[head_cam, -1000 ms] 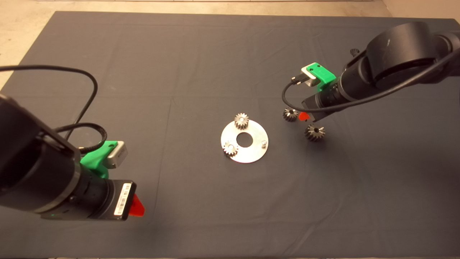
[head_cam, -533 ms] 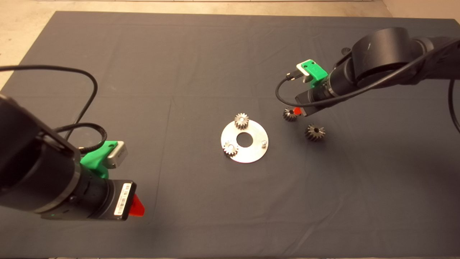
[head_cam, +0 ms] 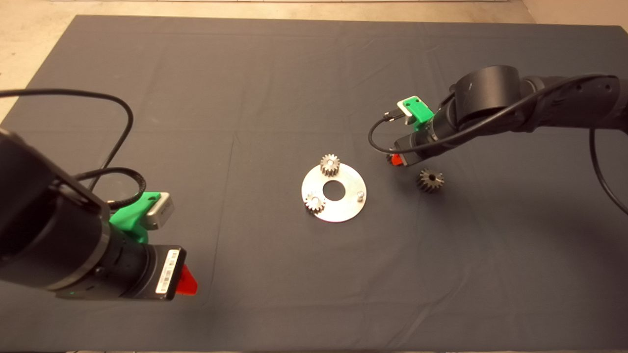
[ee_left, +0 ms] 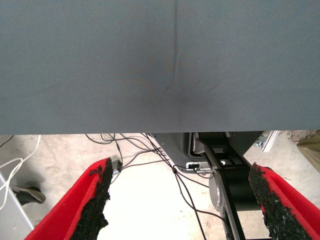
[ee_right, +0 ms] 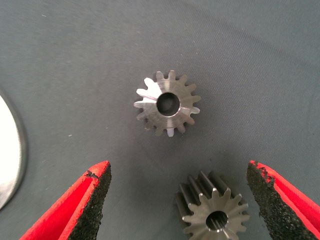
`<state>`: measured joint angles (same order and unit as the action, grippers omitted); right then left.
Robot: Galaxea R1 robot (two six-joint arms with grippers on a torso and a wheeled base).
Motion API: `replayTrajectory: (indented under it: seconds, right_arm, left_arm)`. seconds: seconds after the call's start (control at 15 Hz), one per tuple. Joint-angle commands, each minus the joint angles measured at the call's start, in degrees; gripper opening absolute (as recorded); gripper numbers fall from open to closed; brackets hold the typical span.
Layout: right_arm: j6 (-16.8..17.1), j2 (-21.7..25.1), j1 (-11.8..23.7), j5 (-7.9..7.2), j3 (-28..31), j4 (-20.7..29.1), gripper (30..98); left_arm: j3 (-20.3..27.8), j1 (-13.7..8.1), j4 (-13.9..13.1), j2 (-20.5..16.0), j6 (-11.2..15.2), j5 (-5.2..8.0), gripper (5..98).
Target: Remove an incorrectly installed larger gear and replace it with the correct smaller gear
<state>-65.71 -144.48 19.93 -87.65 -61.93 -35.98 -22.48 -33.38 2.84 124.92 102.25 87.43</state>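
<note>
The smaller gear (ee_right: 167,103), a small steel pinion with a central bore, lies flat on the mat. In the head view my right gripper (head_cam: 396,159) covers it. The larger gear (head_cam: 430,180), chunkier and dark grey, lies on the mat just right of it and shows between the fingers in the right wrist view (ee_right: 212,211). My right gripper (ee_right: 177,169) is open and empty, hovering low over the two gears. The round steel plate (head_cam: 343,211) carries two small pinions (head_cam: 330,164) (head_cam: 314,202) and one bare pin (head_cam: 360,195). My left gripper (head_cam: 186,283) is parked at the lower left, open.
The plate's rim shows in the right wrist view (ee_right: 10,150). The left wrist view (ee_left: 180,167) shows the mat's edge with floor, cables and a black stand beyond. Dark mat surrounds the plate on all sides.
My right arm has moved left and down, from beside the two loose gears to right over the smaller gear, which it now covers in the head view. The left arm has not moved.
</note>
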Motion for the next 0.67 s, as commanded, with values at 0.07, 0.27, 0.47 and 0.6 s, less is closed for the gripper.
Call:
replayTrajectory:
  seconds: [0.07, 0.27, 0.47, 0.6]
  right_arm:
    - [0.2, -0.9, -0.1, -7.35, -0.8, -2.9, 75.2]
    - [0.2, -0.9, -0.4, -7.35, -0.8, -3.9, 78.1]
    - [0.2, -1.0, -1.5, -7.35, -1.0, -6.4, 82.4]
    - [0.2, -1.2, -2.5, -7.35, -1.5, -8.2, 82.4]
  left_arm:
    - [0.0, -0.9, -0.8, -0.1, 0.3, 7.57, 69.0]
    - [0.2, -0.8, -0.8, -0.1, 0.3, 7.57, 69.0]
    - [0.3, -0.8, -0.8, -0.1, 0.3, 7.57, 69.0]
    - [0.3, -0.8, -0.8, -0.1, 0.3, 7.57, 69.0]
